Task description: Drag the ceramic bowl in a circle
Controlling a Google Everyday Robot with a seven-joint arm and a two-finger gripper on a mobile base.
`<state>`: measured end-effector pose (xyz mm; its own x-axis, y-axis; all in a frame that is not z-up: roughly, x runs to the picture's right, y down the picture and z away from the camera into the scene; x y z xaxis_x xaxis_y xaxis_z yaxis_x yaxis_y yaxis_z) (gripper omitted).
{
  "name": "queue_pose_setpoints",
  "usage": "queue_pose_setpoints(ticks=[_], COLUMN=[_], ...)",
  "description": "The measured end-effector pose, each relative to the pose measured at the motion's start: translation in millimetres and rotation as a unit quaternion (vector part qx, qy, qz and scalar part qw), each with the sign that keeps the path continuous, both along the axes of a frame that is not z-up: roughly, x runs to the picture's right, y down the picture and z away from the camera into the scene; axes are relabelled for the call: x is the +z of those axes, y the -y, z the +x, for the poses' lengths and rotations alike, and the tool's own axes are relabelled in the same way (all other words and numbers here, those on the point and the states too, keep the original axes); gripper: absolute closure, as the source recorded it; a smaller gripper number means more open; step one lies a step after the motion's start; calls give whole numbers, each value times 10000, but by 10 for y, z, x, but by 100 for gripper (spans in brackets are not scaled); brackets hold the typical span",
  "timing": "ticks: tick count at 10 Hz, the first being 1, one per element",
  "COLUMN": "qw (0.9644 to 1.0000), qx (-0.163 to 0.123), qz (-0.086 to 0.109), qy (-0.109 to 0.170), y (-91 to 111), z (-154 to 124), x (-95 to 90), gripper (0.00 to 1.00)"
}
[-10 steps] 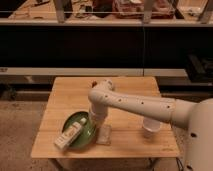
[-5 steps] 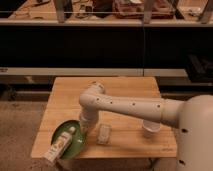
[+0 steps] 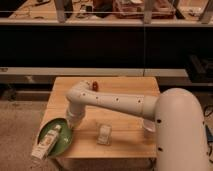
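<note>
One tool (image 3: 69, 123) at ceramic bowl (image 3: 56, 136) rim, grip state indiscernible; packet (image 3: 47, 144) inside, label unreadable.

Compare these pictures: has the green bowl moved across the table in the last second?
Yes. The bowl has slid left and toward the camera; it now overhangs the table's front-left corner, with the gripper at its rim.

White rounded arm casing, small dark dots, end effector (image 3: 71, 121) hidden
</note>
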<state>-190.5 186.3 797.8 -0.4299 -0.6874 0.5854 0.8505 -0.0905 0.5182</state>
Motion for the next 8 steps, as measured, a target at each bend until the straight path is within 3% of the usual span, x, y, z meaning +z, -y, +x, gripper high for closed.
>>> queue_pose_setpoints(ticks=[2,5,8], qw=[9998,9980,9952], qx=[163,495,644], qz=[109,379,630], qy=[59,-104,-388], y=[235,687,1006], z=[-63,86,388], x=[305,659,800], gripper=[100,100,100])
